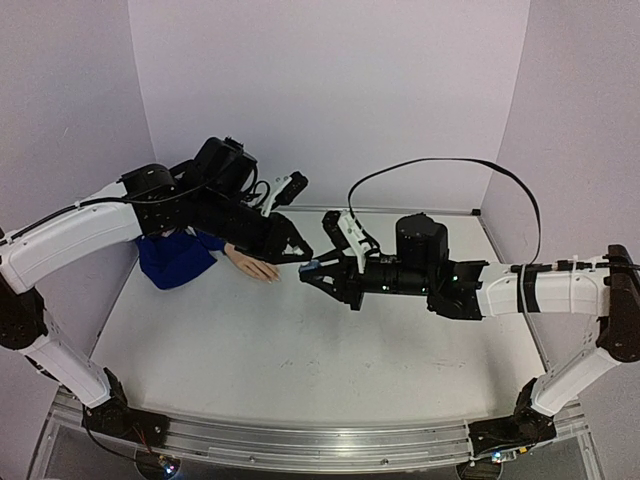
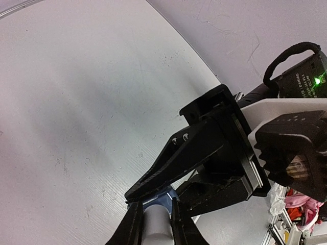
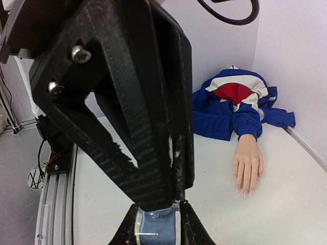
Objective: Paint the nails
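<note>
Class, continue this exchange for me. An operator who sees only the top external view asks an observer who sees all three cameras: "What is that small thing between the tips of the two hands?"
Observer: A bottle. In the left wrist view, the fingers of the left hand press both sides of its white cap.
Operator: And the right hand?
Observer: It clamps the blue base just beyond that cap.
Operator: Are the nails painted?
Observer: In the right wrist view, the nails of the mannequin hand look pale; I see no colour on them.

A white table bears a blue-sleeved mannequin hand, lying flat
</note>
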Controlling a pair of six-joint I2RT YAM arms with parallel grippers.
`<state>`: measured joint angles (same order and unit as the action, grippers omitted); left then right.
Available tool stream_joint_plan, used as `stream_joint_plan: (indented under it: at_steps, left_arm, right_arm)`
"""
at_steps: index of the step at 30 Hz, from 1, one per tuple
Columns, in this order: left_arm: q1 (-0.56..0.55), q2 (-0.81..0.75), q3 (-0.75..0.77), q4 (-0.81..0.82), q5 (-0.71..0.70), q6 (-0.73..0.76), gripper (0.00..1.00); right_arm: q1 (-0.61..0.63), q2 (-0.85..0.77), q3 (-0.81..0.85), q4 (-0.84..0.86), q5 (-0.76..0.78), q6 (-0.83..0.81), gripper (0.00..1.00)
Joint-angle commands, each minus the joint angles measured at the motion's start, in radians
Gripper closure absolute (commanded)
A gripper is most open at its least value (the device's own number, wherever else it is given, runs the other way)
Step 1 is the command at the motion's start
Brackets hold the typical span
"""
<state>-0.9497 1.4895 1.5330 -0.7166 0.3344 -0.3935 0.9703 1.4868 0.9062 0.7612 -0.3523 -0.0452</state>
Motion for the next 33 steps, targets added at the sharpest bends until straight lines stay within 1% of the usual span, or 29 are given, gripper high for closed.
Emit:
stream_joint_plan:
  at_steps: [1, 3, 6, 7, 22, 33]
  left_arm:
    - [0.003, -0.004, 0.049, 0.003, -0.004, 0.004, 0.83]
    - [0.003, -0.006, 0.048, 0.003, -0.010, 0.006, 0.87]
    - [0.007, -0.013, 0.050, 0.000, -0.018, 0.004, 0.99]
    - [0.009, -0.016, 0.051, 0.000, -0.016, 0.004, 1.00]
    - [0.040, -0.077, 0.011, 0.000, -0.024, -0.003, 1.00]
    - [0.046, -0.080, 0.009, -0.001, -0.029, -0.002, 1.00]
  right_arm:
    - [0.003, -0.002, 0.054, 0.048, -0.013, -0.010, 1.00]
    - [0.003, -0.002, 0.051, 0.048, -0.006, -0.013, 1.00]
    - [0.003, -0.005, 0.043, 0.048, 0.005, -0.019, 1.00]
    - [0.003, -0.006, 0.038, 0.049, 0.008, -0.021, 1.00]
    - [0.002, 0.004, 0.037, 0.066, -0.012, -0.021, 1.00]
    - [0.003, -0.005, 0.036, 0.069, -0.013, -0.021, 1.00]
